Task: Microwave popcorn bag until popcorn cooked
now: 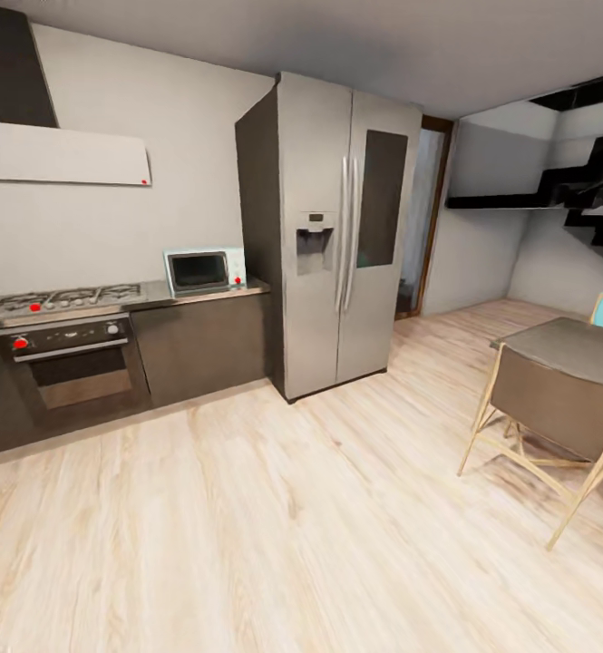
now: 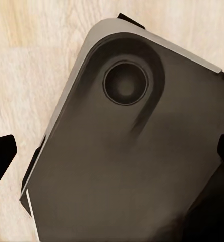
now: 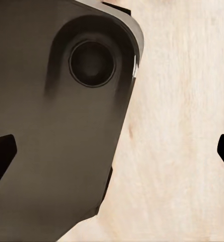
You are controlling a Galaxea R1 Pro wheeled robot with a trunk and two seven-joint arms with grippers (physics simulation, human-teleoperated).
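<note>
Ahead, the microwave (image 1: 205, 270) sits on the countertop (image 1: 201, 295) beside the fridge (image 1: 337, 227); both grippers (image 2: 112, 151) (image 3: 112, 148) hang spread apart, empty.

Even, bright, diffuse light w/ no clear source; soft render blur throughout; faint sheen on fridge (image 1: 337, 236) doors; weak shadow on floor (image 1: 274, 508) below fridge; lines bend twd frame edges; wrist views soft, dim.

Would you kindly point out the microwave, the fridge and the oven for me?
microwave (image 1: 199, 270): head view, on its dark glass door.
fridge (image 1: 319, 163): head view, on its left door, above the dispenser.
oven (image 1: 79, 376): head view, on its door window.
</note>
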